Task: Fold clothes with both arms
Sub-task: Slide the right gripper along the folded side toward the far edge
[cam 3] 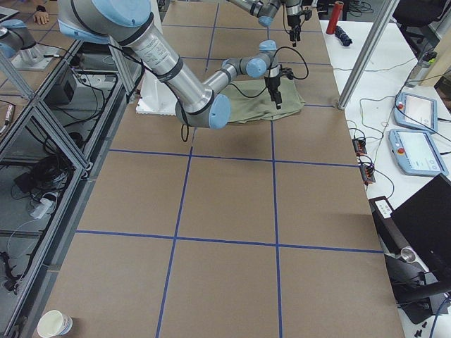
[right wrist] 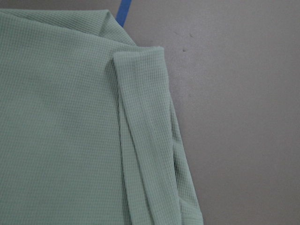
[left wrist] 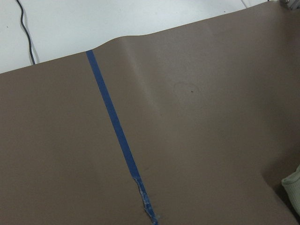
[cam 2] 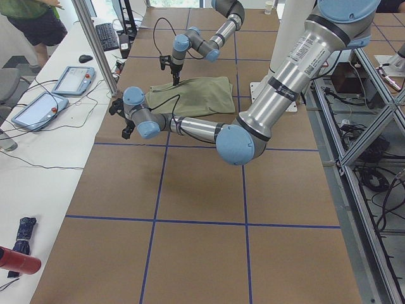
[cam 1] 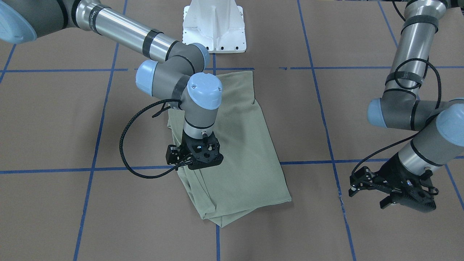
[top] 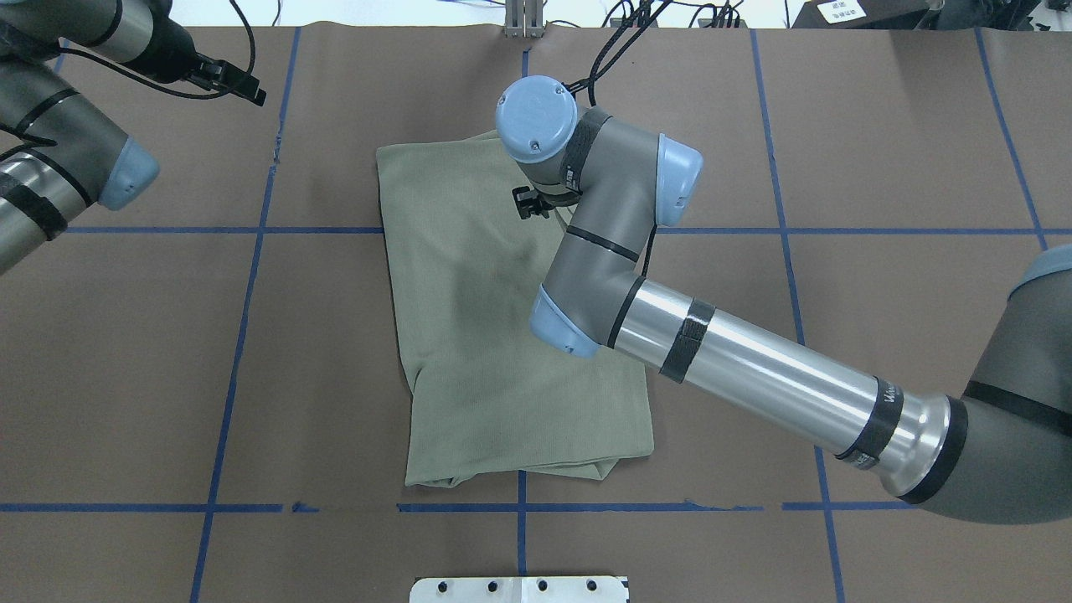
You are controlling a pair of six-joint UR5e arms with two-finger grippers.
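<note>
The clothes are one sage-green shirt (cam 1: 239,152), lying folded into a long flat rectangle on the brown table (top: 477,335). My right gripper (cam 1: 194,161) points straight down just above the shirt's long edge, on the side away from the left arm. Its fingers are hidden under the wrist, so I cannot tell whether it is open or shut. The right wrist view shows only the shirt's layered edge (right wrist: 145,122) lying on the table. My left gripper (cam 1: 369,195) hovers open and empty over bare table, well off to the side. A shirt corner (left wrist: 293,187) shows in the left wrist view.
The white pedestal base (cam 1: 214,27) stands at the robot's side of the table. Blue tape lines (cam 1: 94,159) grid the brown surface. Side benches hold tablets (cam 2: 69,79) and cables. A person (cam 2: 31,19) stands at the far bench. A paper cup (cam 3: 55,324) sits on the table.
</note>
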